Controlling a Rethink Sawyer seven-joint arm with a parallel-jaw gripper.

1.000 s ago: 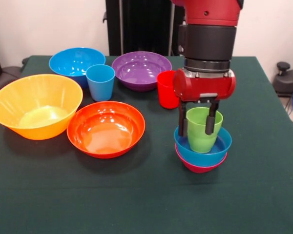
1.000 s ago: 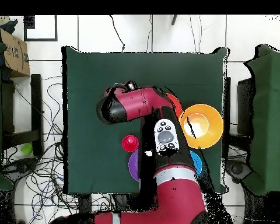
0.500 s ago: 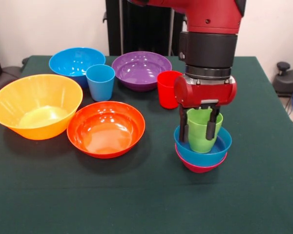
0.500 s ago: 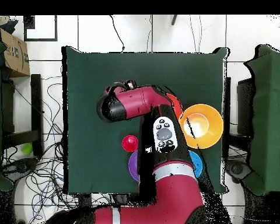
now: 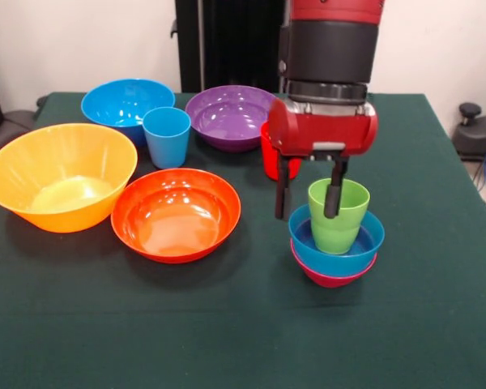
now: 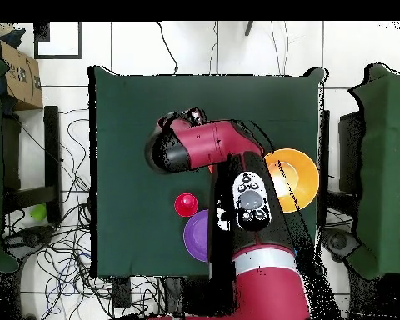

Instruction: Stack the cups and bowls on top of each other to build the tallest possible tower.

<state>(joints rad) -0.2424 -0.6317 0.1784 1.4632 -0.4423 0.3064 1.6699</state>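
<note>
Sitting at far left in front view is the yellow-orange bowl, w/ the large blue bowl behind it and the light blue cup standing just in front of that one. The red-orange bowl is lying next, near the table middle, the purple bowl sitting behind it. The red cup is standing beside the purple one, partly hidden by the gripper. That gripper is hanging w/ fingers spread wide, gripping nothing; one finger is crossing in front of the green cup's rim, the other hanging clear to its left. The tower is standing right of centre: green cup upright in the small blue bowl, that nested in the small magenta bowl.

Risk, imo: the finger is sitting v. close to the cup rim, so any sideways swing could be clipping it and tipping the cup or dragging the stack. Also the base is the smallest bowls, so bigger bowls going on top would likely be wobbling.
</note>
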